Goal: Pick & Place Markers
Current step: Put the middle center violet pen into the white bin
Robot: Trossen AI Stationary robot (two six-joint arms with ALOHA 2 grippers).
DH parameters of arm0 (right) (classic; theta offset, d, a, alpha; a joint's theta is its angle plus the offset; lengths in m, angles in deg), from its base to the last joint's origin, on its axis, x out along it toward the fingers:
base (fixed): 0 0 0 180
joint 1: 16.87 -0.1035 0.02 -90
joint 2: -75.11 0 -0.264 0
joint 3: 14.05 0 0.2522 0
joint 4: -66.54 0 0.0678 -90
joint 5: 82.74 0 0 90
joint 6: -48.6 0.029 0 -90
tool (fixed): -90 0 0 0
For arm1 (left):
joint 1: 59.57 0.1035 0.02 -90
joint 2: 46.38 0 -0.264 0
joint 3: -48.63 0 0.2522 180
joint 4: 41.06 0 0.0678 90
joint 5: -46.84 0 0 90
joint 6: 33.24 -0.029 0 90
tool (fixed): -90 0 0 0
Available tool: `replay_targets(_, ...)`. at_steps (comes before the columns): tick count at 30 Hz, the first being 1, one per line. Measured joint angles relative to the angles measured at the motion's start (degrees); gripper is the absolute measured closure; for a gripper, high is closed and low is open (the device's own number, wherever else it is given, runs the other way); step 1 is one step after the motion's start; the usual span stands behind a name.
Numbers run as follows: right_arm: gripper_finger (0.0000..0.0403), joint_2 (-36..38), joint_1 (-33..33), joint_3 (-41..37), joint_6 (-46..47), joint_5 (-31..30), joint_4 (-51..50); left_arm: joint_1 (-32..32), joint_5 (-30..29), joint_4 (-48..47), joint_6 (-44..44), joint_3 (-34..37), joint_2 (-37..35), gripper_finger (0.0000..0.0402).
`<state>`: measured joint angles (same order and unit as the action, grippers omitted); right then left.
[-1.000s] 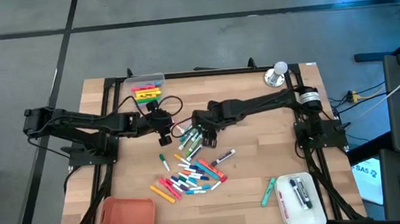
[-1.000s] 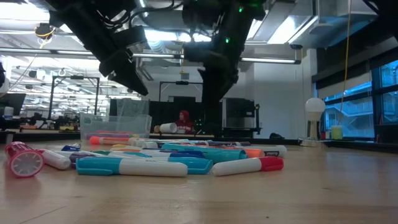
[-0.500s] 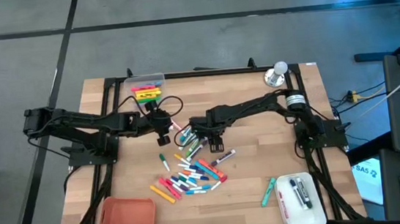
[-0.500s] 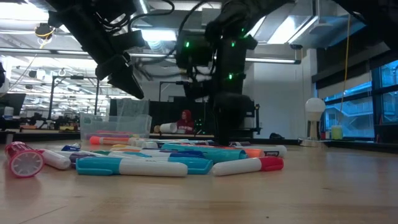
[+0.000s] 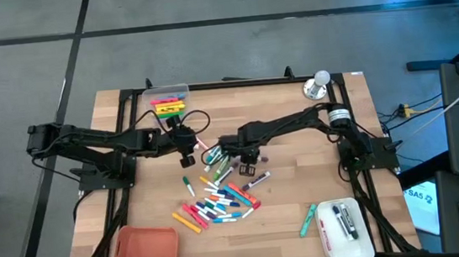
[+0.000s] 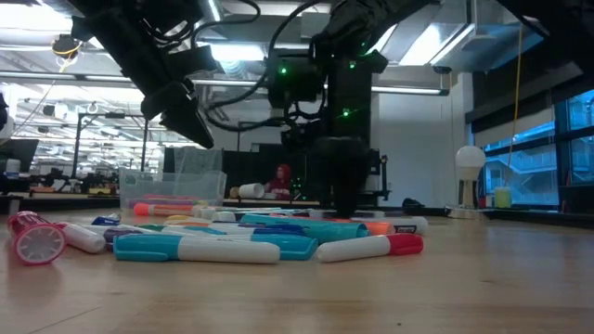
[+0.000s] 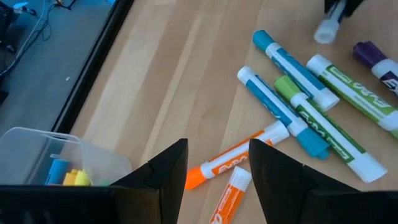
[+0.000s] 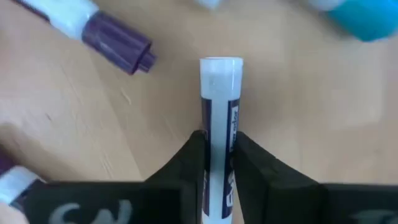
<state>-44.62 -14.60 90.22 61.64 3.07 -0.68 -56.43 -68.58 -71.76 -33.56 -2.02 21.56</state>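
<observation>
Many coloured markers (image 5: pixel 217 201) lie loose on the wooden table's middle. My right gripper (image 5: pixel 248 164) points down at the pile's far right edge, shut on a white-barrelled marker (image 8: pixel 219 106) with a dark label. A purple-capped marker (image 8: pixel 118 43) lies on the wood just beside it. My left gripper (image 5: pixel 188 155) hangs open above the pile's far left side, over orange markers (image 7: pixel 233 163), blue ones and green ones (image 7: pixel 323 124), touching nothing. In the low view the right gripper (image 6: pixel 341 199) comes down behind the front markers. My right gripper pinches the white marker's barrel (image 8: pixel 217 146) between its two fingers, one on each long side. The fingers (image 8: pixel 189 162) come from above, pointing down. The marker's white end (image 8: pixel 220 67) sticks out past them. I cannot tell whether the marker is clear of the wood.
A clear box (image 5: pixel 168 100) holding yellow and orange markers stands at the far left. An orange tray (image 5: pixel 146 248) sits at the near left, a white tray (image 5: pixel 345 231) with black markers at the near right, a teal marker (image 5: pixel 307 219) beside it. A white bulb-shaped lamp on a silver base (image 5: pixel 318 84) stands far right.
My right gripper has come down onto the far right edge of the marker pile, shifting a little toward the table's right edge, and its fingers have shut on the white marker. My left gripper has kept still.
</observation>
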Motion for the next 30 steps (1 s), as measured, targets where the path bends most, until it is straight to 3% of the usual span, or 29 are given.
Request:
replay_targets(5,0.0343,5.58,-2.93,2.19,8.77,-3.83,-0.55,-0.02,1.92,-0.91,0.09,0.0,0.0,0.0235)
replay_targets(11,0.0343,11.01,-8.7,5.4,24.6,-4.99,-10.37,-0.02,3.31,-0.15,0.64,0.0,0.0,0.0235)
replay_targets(16,0.0343,12.98,-15.66,5.63,40.57,-6.08,-19.06,-0.11,11.81,6.58,0.81,0.0,0.98,0.0235)
replay_targets(19,0.0343,13.83,-20.38,5.62,51.75,-4.88,-26.48,-0.52,15.69,9.17,1.05,0.0,2.89,0.0235)
replay_targets(24,0.0337,14.53,-28.81,5.61,70.94,-1.56,-36.72,-0.5,15.96,14.17,-0.14,-0.02,8.16,0.0235)
replay_targets(30,0.0338,14.73,-38.19,5.63,87.78,7.03,-34.71,0.07,15.68,23.77,0.43,-0.02,15.65,0.0235)
